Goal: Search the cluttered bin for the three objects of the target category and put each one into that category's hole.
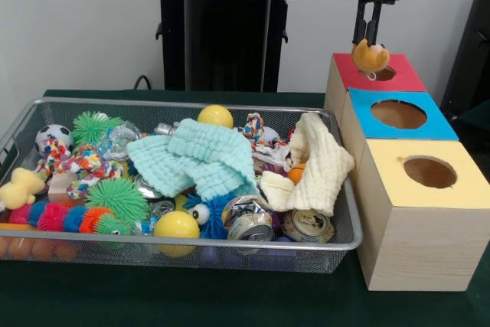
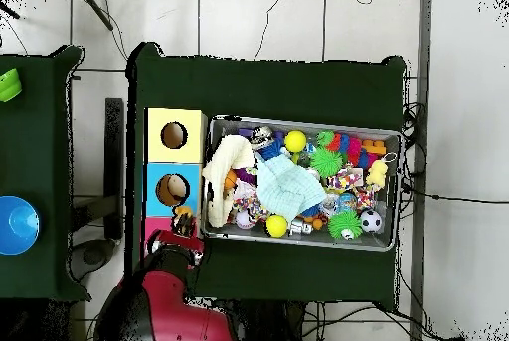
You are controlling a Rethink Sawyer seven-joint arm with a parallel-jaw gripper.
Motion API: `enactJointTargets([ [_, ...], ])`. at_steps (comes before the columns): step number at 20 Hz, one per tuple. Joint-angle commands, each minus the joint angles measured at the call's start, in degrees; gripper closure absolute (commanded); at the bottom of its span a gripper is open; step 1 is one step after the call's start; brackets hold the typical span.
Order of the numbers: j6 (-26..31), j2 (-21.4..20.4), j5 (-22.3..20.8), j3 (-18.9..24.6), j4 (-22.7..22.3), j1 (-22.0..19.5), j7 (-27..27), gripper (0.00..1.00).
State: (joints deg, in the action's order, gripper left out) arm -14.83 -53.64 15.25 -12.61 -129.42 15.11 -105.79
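My gripper [image 1: 367, 40] hangs over the red-topped box [image 1: 398, 78] at the far right, shut on a small yellow and orange toy [image 1: 370, 57]. The toy dangles just above the near-left rim of the red box's round hole [image 1: 385, 73]. In the overhead view the gripper [image 2: 184, 221] and toy [image 2: 183, 225] cover most of the red box [image 2: 156, 226]. The wire bin [image 1: 230, 242] holds mixed clutter: a yellow duck [image 1: 19, 188], two yellow balls [image 1: 215, 116] [image 1: 176, 225], crushed cans [image 1: 249, 221] and spiky balls [image 1: 115, 197].
A blue-topped box [image 1: 398, 115] and a yellow-topped box [image 1: 429, 174], each with a round hole, stand in a row in front of the red one. A pale blue cloth [image 1: 203, 155] and a cream cloth [image 1: 318, 162] lie draped over the bin's contents. A blue bowl [image 2: 15, 225] sits on a side table.
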Motion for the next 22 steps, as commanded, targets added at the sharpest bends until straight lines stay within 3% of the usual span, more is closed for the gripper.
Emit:
enactJointTargets([
  [1, -0.13, 2.16, 0.81, 5.62, 1.41, -3.43, -14.61, 1.0],
  [15, 0.76, 6.25, -0.28, 12.06, -1.11, -7.3, -15.63, 1.0],
  [22, 6.77, 5.25, 3.62, 10.35, -0.75, -3.74, -13.75, 1.0],
])
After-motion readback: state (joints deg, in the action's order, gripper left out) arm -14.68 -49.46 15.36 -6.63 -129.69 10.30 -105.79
